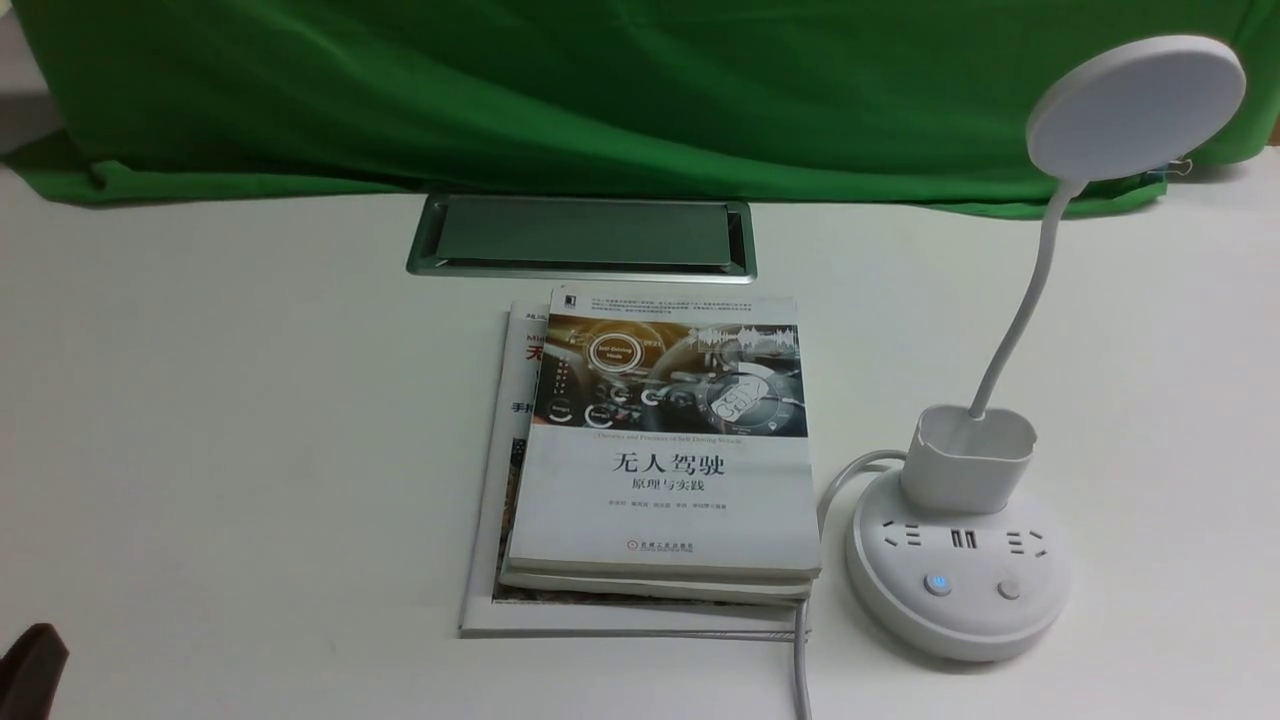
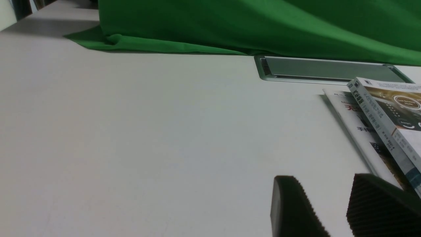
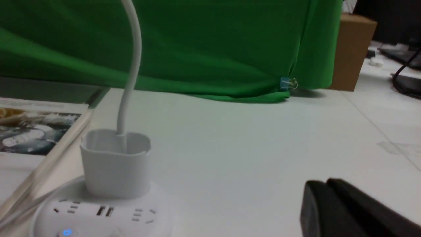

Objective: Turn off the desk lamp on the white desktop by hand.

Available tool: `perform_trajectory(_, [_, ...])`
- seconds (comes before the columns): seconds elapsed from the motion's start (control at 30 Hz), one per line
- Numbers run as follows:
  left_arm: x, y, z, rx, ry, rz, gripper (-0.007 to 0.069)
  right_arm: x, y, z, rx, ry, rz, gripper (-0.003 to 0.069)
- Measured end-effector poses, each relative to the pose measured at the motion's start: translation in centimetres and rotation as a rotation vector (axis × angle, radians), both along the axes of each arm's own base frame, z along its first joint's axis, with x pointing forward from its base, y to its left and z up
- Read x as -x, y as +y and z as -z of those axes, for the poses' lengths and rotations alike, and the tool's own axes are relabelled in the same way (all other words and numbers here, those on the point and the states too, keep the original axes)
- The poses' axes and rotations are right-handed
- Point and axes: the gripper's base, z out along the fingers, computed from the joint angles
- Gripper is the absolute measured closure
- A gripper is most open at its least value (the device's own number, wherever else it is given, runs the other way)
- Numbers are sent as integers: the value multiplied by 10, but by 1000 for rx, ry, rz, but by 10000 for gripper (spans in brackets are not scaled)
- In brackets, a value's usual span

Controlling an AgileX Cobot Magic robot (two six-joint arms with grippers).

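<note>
In the front view I'm looking at one lamp (image 1: 960,580), standing upright to the right of the books (image 1: 670,500) on the white desktop (image 1: 250,420). I'm counting one disc head, one neck, one cup and two buttons (image 1: 938,582) (image 1: 1009,588), the nearer to the books glowing blue. The long axis is rising from the base, the neck leaning away from the books up to the tilted head. At least three books are lying stacked, the lower ones mostly hidden. One hatch (image 1: 585,235) is sitting beyond them, just before one green cloth (image 1: 600,100). One cable (image 1: 801,650) is running out of frame; one dark fingertip (image 1: 35,670) is showing left of the books, cut off.

In the left wrist view my left gripper (image 2: 324,176) is standing open, its two fingers well apart and holding nothing between the tips; the books are being cut off by the frame.

In the right wrist view my right gripper (image 3: 326,181) is showing blurred and cropped; it's shut on nothing. The lamp's head and front base are being cut off, and one clip (image 3: 288,83) is gripping the cloth.
</note>
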Motion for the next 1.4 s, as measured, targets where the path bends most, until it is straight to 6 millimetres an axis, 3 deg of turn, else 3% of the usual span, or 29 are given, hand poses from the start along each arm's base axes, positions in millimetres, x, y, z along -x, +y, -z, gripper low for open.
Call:
perform_trajectory(0.27, [0,0,0,-1,0,0,384,1,4,6,16,48,-81,633])
perform_trajectory(1.4, [0,0,0,0,0,0,384,1,4,6,9,50,-79,629])
